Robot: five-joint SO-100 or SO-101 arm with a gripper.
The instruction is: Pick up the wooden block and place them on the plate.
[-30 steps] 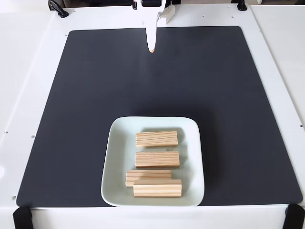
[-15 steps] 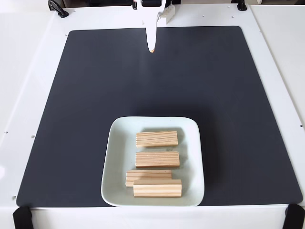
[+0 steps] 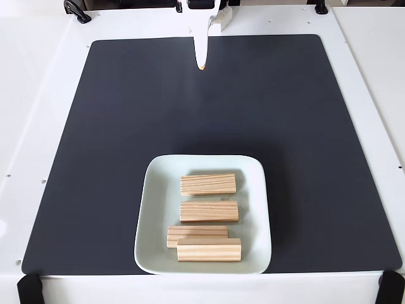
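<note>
Gripper position: top centre of the fixed view, above the far edge of the black mat, well apart from the plate. White fingers taper down to one narrow tip with a small orange mark at the end. No gap shows between the fingers, so the claw reads as closed, and nothing is held in it.

Left zone: the white table borders the mat. A black clamp sits at the far left corner and a black strap at the near left corner.

Centre zone: the plate rests on the mat near its front edge, slightly left of the mat's middle line. All four blocks lie inside it, each with its long side running across the view:
- the first wooden block, farthest from the camera, lying alone;
- the second wooden block, just below it, apart from the first;
- the third wooden block, set further left;
- the fourth wooden block, nearest the front rim, overlapping the third block's near edge.

Right zone: bare mat, then white table, with a second black strap at the near right corner.
</note>
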